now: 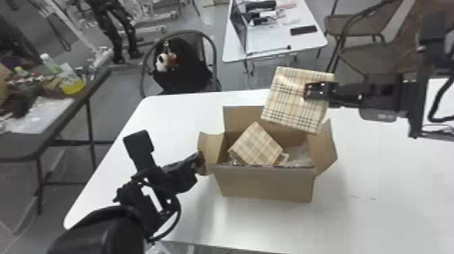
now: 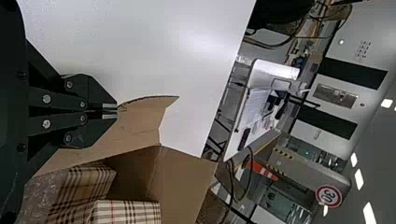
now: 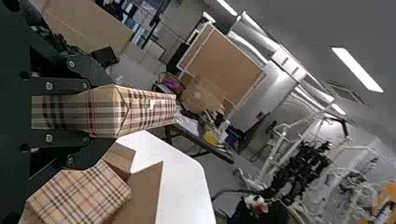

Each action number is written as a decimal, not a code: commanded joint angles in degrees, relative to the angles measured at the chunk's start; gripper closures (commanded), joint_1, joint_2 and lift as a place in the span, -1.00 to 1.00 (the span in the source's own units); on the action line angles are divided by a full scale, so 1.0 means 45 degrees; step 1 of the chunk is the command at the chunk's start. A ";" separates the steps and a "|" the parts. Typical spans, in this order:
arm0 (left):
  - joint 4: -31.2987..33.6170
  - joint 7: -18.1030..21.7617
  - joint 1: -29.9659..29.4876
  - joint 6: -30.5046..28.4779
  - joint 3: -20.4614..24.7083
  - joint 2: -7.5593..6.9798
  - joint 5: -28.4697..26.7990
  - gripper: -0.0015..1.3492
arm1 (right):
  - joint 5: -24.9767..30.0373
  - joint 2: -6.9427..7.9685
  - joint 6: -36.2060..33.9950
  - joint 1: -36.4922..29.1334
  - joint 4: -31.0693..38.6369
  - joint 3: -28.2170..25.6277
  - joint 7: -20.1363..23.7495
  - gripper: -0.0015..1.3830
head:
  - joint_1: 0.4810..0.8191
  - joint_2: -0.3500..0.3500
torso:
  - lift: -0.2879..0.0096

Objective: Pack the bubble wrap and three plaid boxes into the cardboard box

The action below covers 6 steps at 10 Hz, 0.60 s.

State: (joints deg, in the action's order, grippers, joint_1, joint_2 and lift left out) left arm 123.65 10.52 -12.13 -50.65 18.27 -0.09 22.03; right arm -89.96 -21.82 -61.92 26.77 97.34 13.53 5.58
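In the head view, the work looked to be at the step of putting in a plaid box: the right hand [image 1: 305, 91] was clamped on 1 held box [image 1: 287, 104], tilted above the far right part of the cardboard box [image 1: 267, 184] on the counter [image 1: 371, 219]. Inside, another plaid box [image 1: 257, 143] lay aslant toward the left, with the bubble wrap [image 1: 299, 157] at its right. The left hand [image 1: 199, 158] was at the left flap [image 1: 208, 145]. The next move seemed to call for levelling the held box, lowering it into the space on the right and letting go, the flap kept out of the way. The near wall hid the bottom of the carton, and the held box covered part of the far right rim. In the left wrist view, the left hand's fingers were close together, the flap's edge apparently nipped at their tips; a darker plaid patch [image 2: 86, 184] and a paler plaid patch [image 2: 128, 213] showed, the latter cut off, and whether they were 2 packed boxes could not be told. In the right wrist view, the fingers gripped the held box from 2 sides, and the aslant box was partly cut off.
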 commanded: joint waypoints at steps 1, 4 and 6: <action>0.0002 -0.0013 0.0020 -0.0014 -0.0057 0.0052 -0.0053 0.81 | -0.0595 0.0104 -0.0303 0.0593 -0.2081 0.0548 0.0069 0.71 | 0.16 0.89 | -0.06; -0.0018 -0.0052 0.0020 0.0025 -0.0057 0.0052 -0.0072 0.81 | -0.1259 0.0533 -0.0928 0.1140 -0.6807 0.1505 0.1241 0.71 | 0.27 0.87 | -0.06; -0.0018 -0.0110 0.0078 0.0025 -0.0194 0.0052 -0.0209 0.81 | -0.1298 0.0787 -0.0928 0.2000 -0.9424 0.2970 0.3721 0.71 | 0.27 0.86 | -0.06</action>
State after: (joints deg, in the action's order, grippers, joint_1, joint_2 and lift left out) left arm 123.57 10.06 -11.82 -50.54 17.54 -0.09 21.23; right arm -96.14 -18.59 -65.84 34.37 58.63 24.52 21.83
